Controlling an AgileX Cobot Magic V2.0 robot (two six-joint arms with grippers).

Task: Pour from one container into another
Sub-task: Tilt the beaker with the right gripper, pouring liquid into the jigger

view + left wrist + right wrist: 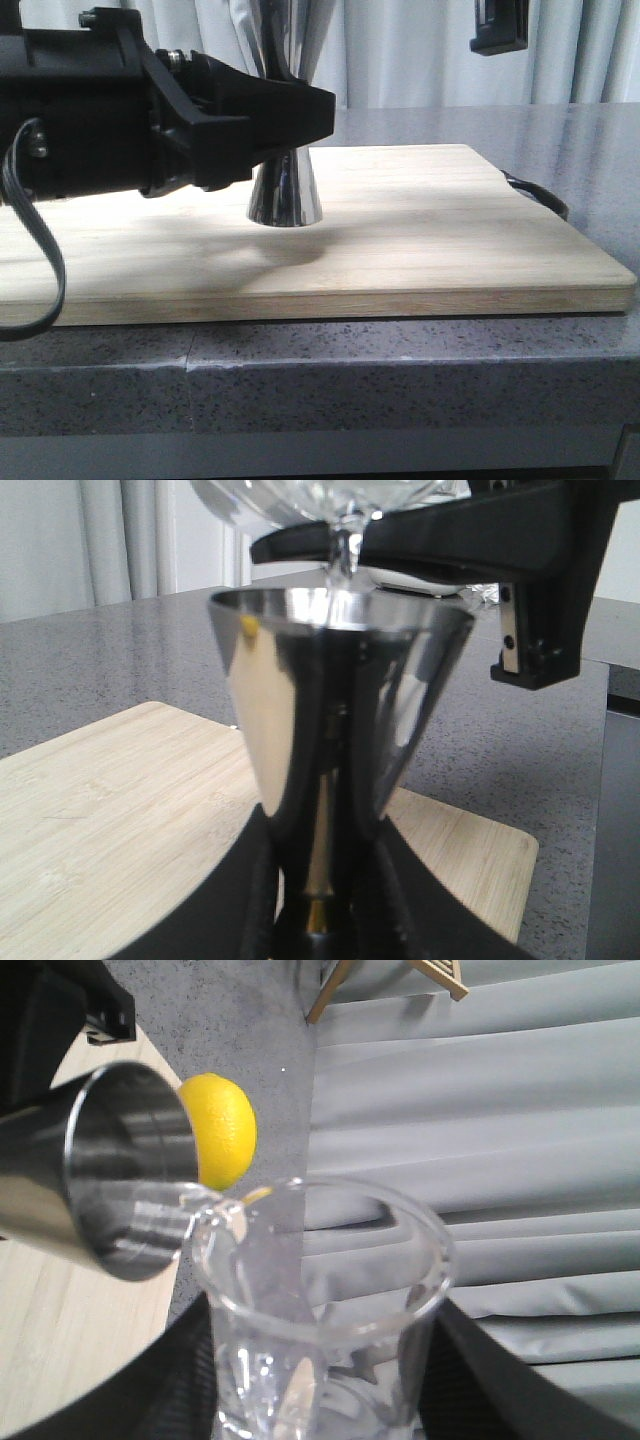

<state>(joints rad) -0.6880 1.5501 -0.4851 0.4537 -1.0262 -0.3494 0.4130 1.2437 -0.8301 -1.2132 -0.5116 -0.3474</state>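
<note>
**Beaker tipped over the jigger's mouth**

While the jigger (pixel 286 195) is held upright above the board (pixel 420 230) at the centre of the front view, the left tool (pixel 300 115) reaches in from the left edge and is clenched around its narrow waist; in the left wrist view the dark fingers (pixel 250 900) hug the steel (pixel 330 730) at the bottom centre. Across the top of that view the beaker (pixel 320 500) lies tilted, its lip just above the jigger's rim, and a thin clear stream (pixel 340 555) falls from it into the cup; the right tool (pixel 470 535) shows as a black bar beside the glass. In the right wrist view the beaker (pixel 320 1300) fills the lower centre, gripped between the right tool's dark fingers (pixel 480 1380) at the bottom, its lip touching or just beside the jigger's open mouth (pixel 130 1185) at the left; a lemon (pixel 225 1130) sits behind, upper left, on the grey desk (pixel 250 1030). Pale curtains (pixel 480 1110) cover the right side.
</note>
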